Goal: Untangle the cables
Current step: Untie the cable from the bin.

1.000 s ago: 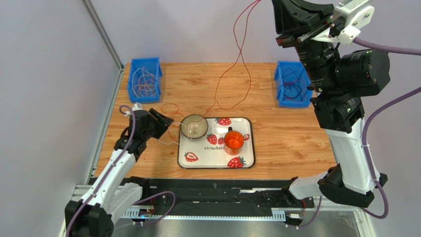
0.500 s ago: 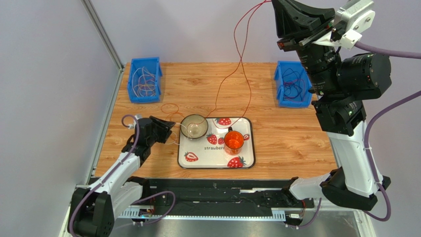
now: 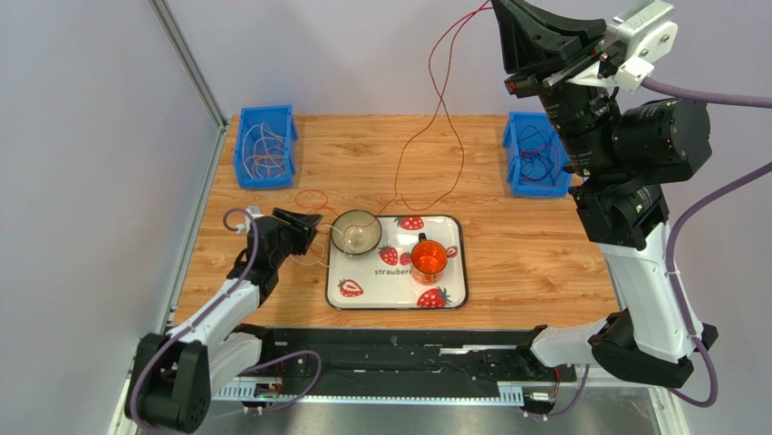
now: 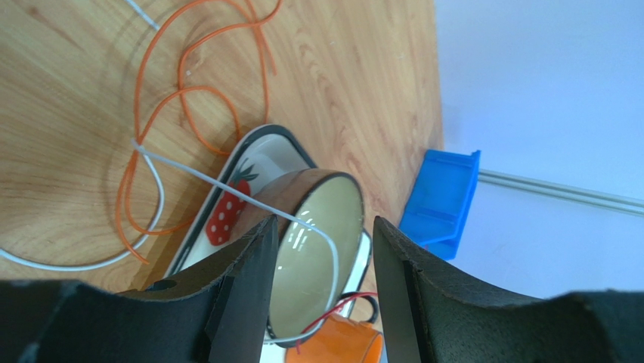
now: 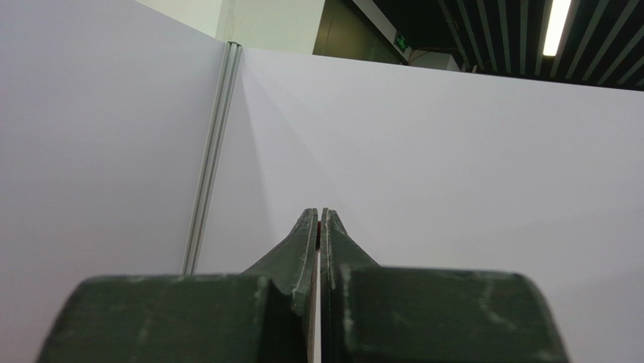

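My right gripper (image 3: 496,5) is raised high above the back of the table and shut on the red-brown cable (image 3: 441,101), which hangs down in a long loop to the table and ends in the bowl (image 3: 355,217). A reddish sliver shows between its closed fingertips (image 5: 311,227). My left gripper (image 3: 313,223) is open, low beside the bowl's left side. In the left wrist view it (image 4: 323,227) frames the bowl (image 4: 317,175), and a white cable (image 4: 196,175) runs between the jaws into the bowl. An orange cable (image 4: 189,91) lies looped on the wood and is knotted with the white one.
The bowl stands on a strawberry tray (image 3: 390,285) beside an orange mug (image 3: 429,258). A blue bin (image 3: 265,145) with light cables is at the back left. Another blue bin (image 3: 536,154) with dark cables is at the back right. A grey wall and post run along the left.
My left gripper has moved down slightly, staying close to the bowl. My right gripper has stayed in place, still holding the red-brown cable up.
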### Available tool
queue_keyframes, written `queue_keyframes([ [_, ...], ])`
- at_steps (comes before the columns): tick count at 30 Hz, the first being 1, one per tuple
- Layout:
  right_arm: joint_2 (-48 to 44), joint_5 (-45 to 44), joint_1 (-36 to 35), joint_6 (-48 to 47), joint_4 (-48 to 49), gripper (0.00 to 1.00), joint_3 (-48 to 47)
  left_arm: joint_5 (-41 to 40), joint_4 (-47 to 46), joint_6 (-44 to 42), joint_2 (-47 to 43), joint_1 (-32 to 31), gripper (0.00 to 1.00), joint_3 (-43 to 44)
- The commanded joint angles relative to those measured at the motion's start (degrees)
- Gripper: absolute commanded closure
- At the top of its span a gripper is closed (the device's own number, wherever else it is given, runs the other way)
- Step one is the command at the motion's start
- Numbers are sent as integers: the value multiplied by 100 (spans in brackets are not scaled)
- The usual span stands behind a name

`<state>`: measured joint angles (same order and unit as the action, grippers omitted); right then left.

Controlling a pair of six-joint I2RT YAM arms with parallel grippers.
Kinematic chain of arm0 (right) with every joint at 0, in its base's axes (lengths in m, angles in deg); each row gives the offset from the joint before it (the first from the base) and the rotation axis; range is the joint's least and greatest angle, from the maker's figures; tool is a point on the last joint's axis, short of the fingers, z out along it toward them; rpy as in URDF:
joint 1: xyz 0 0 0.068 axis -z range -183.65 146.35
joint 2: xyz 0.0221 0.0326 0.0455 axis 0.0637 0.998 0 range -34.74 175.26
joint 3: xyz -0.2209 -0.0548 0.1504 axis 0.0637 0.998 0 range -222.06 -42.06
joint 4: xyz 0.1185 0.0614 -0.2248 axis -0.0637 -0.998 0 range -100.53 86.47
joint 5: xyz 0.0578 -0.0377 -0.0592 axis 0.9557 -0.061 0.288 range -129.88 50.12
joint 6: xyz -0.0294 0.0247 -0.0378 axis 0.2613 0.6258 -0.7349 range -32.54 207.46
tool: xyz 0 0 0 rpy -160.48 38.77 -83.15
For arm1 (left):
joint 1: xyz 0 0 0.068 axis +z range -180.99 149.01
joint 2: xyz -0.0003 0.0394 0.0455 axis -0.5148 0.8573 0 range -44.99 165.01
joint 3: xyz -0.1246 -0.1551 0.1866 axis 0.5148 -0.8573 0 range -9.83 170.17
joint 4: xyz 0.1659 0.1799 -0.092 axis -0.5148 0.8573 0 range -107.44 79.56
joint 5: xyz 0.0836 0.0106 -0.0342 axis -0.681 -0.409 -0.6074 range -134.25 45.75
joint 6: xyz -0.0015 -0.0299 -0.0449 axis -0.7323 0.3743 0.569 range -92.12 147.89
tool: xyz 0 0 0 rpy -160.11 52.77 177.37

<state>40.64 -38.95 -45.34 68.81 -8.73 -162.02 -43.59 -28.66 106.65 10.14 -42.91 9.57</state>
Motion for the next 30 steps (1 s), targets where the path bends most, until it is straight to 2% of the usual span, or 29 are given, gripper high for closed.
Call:
queue_keyframes([
  [1,-137,-31,-6,116,211,100,8,328,-802,87,682,6,43,63],
  [5,-172,-23,3,134,203,100,52,347,-864,96,1078,6,45,169],
  [9,-251,-40,-6,160,264,100,183,320,-873,52,1140,6,51,240],
  [10,-269,-40,3,160,290,100,210,320,-873,34,1140,6,63,249],
  [12,-269,-49,3,160,299,100,228,285,-838,43,1131,6,78,249],
  [13,-269,-49,3,160,291,100,219,276,-777,34,1114,6,92,266],
  [15,-251,-49,-6,169,291,100,193,189,-418,-1,1026,-3,100,319],
  [20,-304,-66,-6,126,291,100,149,-58,576,-598,579,119,100,749],
  [23,-356,-93,3,-6,290,100,70,81,1095,-1055,437,602,100,1039],
  [27,-453,-400,-6,-173,290,100,-18,451,1683,-1530,498,1795,100,1346],
  [30,-585,-663,-6,-402,343,100,25,478,1738,-1636,560,2325,100,1304],
])
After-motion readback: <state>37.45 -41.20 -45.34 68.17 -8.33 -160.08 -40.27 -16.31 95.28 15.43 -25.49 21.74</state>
